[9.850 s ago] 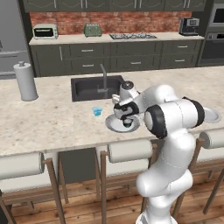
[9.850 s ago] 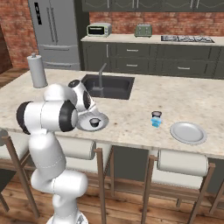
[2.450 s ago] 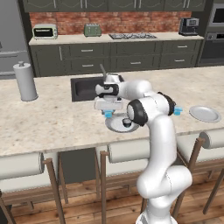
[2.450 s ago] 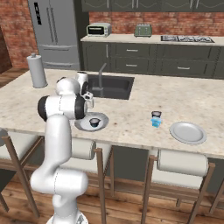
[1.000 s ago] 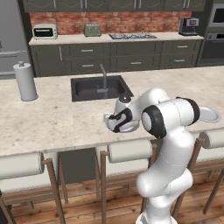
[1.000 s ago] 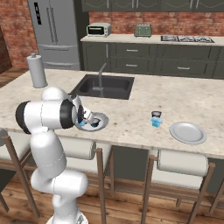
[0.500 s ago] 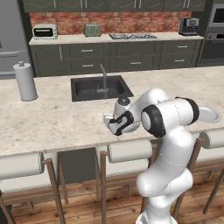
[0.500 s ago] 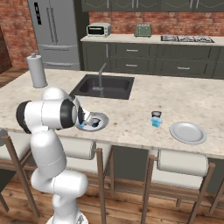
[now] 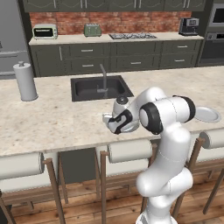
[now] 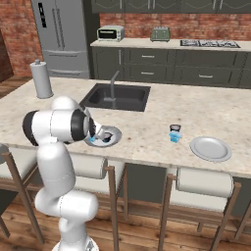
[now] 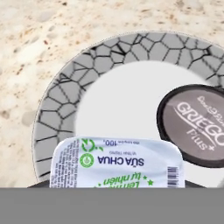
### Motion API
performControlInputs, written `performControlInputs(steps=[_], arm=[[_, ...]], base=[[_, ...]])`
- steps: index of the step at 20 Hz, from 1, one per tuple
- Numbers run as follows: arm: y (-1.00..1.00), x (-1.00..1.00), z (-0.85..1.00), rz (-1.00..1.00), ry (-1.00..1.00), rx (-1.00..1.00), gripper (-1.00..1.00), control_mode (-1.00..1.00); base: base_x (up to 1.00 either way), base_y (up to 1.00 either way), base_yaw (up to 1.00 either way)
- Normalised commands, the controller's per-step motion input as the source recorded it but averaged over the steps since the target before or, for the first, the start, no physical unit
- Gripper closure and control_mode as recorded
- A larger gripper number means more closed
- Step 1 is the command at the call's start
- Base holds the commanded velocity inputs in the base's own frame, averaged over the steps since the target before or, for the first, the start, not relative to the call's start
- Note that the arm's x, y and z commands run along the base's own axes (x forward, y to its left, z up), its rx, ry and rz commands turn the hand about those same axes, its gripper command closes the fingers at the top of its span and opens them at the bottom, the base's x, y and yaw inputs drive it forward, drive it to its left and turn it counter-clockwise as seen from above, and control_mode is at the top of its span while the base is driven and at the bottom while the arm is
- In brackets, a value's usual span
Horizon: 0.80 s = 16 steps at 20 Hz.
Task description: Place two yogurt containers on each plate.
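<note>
My gripper hangs low over the near plate and is shut on a light blue yogurt container. In the hand view its white printed lid sits at the bottom, above the plate's crackle-patterned rim. A dark yogurt container with a grey lid stands on the same plate. Two more containers, one dark and one light blue, stand together on the counter. The second plate lies bare to their right.
A dark sink with a faucet lies behind the near plate. A paper towel roll stands at the counter's far left. Stools line the counter's front edge.
The hand with the light blue container has shifted a little over the near plate. Nothing else has moved.
</note>
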Motion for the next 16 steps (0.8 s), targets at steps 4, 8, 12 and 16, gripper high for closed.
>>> performControlInputs(steps=[4, 8, 12, 16], arm=[[0.00, 0.11, -0.14, 0.00, 0.00, 0.00, 1.00, -1.00], [0.00, 0.17, -0.14, 0.00, 0.01, 0.00, 1.00, -1.00], [0.00, 0.21, -0.11, 0.00, 0.03, 0.00, 1.00, -1.00], [0.02, 0.23, -0.10, 0.00, 0.08, 0.01, 1.00, -1.00]], base=[[0.00, 0.00, 0.00], [0.00, 0.00, 0.00], [0.00, 0.00, 0.00], [0.00, 0.00, 0.00]])
